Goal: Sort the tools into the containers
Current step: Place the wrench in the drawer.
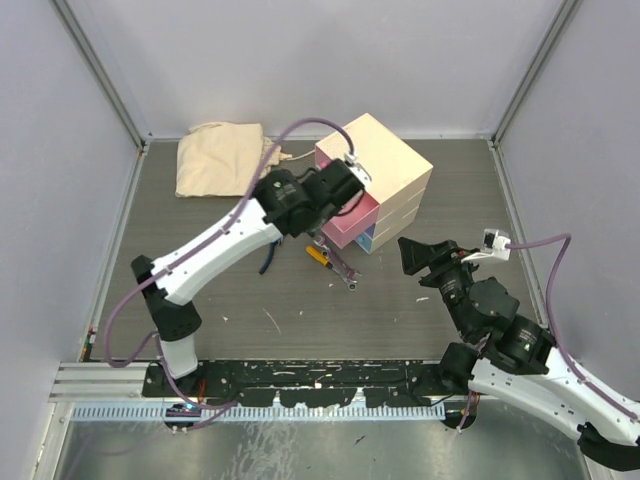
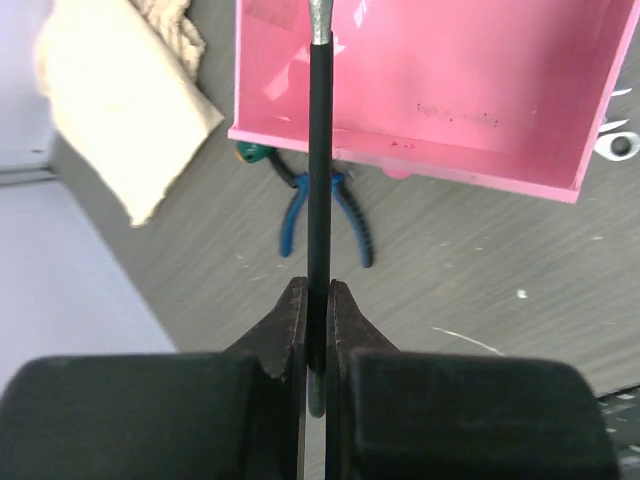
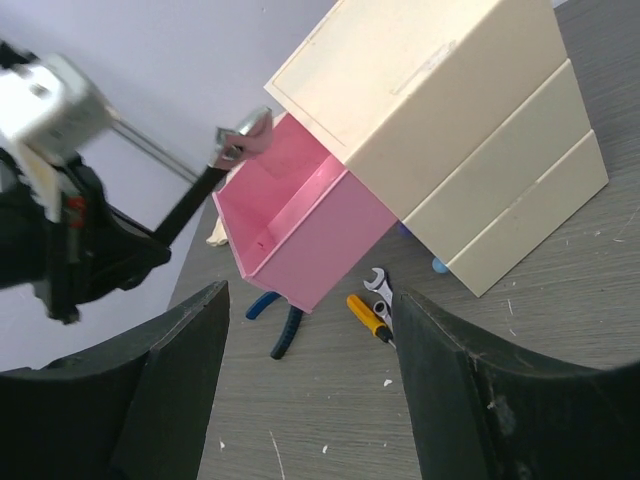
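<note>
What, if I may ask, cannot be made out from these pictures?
The wrench: head cut off by the top edge, left wrist view.
The green screwdriver: mostly behind the pink drawer, left wrist view.
The spanner: cut by the right edge, left wrist view.
The pliers: mostly under the left arm, top view.

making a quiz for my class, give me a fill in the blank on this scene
1. The left gripper grips the wrench by its ____ handle.
2. The one drawer pulled out is ____.
3. The right gripper has its jaws ____.
4. The pliers have ____ handles.
Missing words: black; pink; open; blue.
</note>
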Controlling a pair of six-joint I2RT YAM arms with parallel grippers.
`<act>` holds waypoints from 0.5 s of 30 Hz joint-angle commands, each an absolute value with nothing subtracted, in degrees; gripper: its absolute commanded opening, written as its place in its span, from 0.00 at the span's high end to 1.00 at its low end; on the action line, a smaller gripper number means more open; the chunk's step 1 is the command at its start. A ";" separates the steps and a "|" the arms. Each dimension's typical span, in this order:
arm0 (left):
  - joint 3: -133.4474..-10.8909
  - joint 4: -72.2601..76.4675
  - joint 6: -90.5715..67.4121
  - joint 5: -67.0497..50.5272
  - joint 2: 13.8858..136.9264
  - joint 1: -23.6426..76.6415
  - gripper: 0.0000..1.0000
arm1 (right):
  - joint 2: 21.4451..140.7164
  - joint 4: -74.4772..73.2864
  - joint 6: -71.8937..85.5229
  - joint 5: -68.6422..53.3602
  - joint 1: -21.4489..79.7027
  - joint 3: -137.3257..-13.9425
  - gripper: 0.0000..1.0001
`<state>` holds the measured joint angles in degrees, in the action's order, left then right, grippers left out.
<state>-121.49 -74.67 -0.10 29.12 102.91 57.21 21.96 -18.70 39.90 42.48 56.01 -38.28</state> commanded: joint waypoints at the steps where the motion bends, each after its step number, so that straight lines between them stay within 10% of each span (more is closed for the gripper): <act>1: -121.95 -74.67 9.83 46.22 106.13 60.06 1.00 | 19.62 -19.58 41.45 45.25 55.90 -38.41 0.29; 15: -122.67 -68.05 25.78 53.69 108.36 62.98 1.00 | 12.53 -27.21 44.72 48.69 55.83 -37.93 0.29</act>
